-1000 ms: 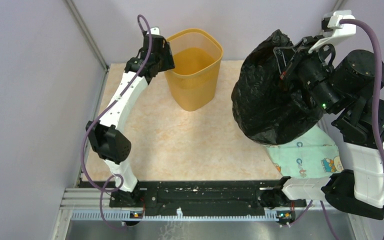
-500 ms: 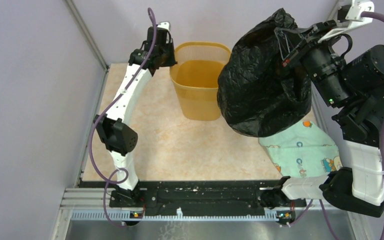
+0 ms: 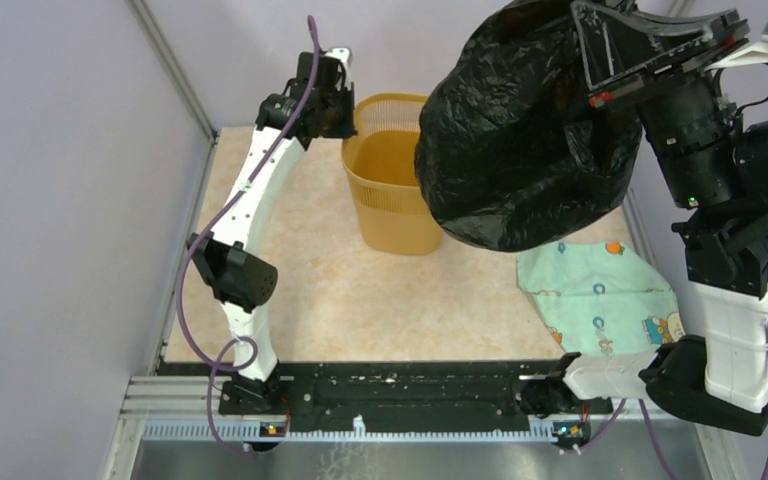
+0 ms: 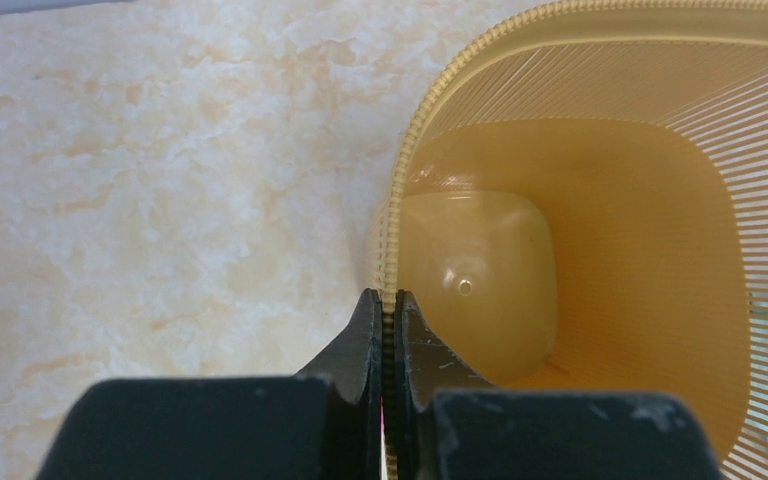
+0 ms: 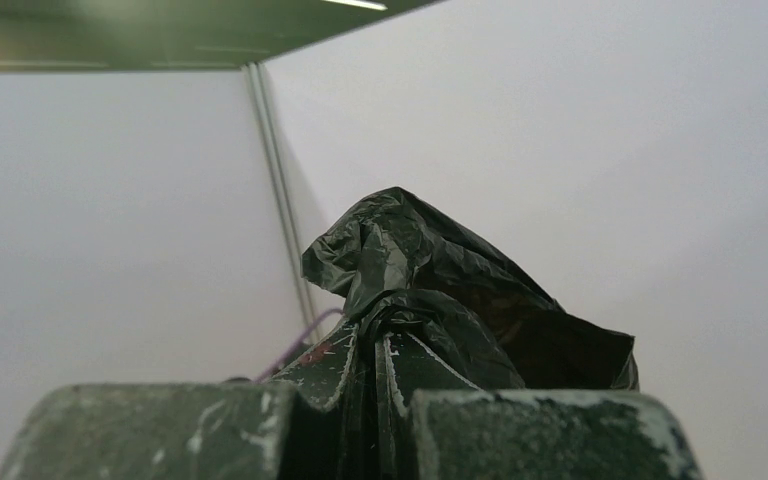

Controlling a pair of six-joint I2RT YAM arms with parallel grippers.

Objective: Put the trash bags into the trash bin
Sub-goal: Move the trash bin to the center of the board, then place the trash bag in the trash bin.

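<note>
A glossy black trash bag (image 3: 515,140), crinkled and ballooned, hangs in the air from its bunched neck, which is pinched between the closed fingers of the right gripper (image 5: 375,375). The mustard-yellow trash bin (image 3: 392,205), finely slotted near the rim, stands mouth-up, its rim nipped by the left gripper (image 4: 387,315).

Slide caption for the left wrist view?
Left jaws shut on the slotted rim of the empty yellow trash bin, marbled tabletop alongside.
</note>
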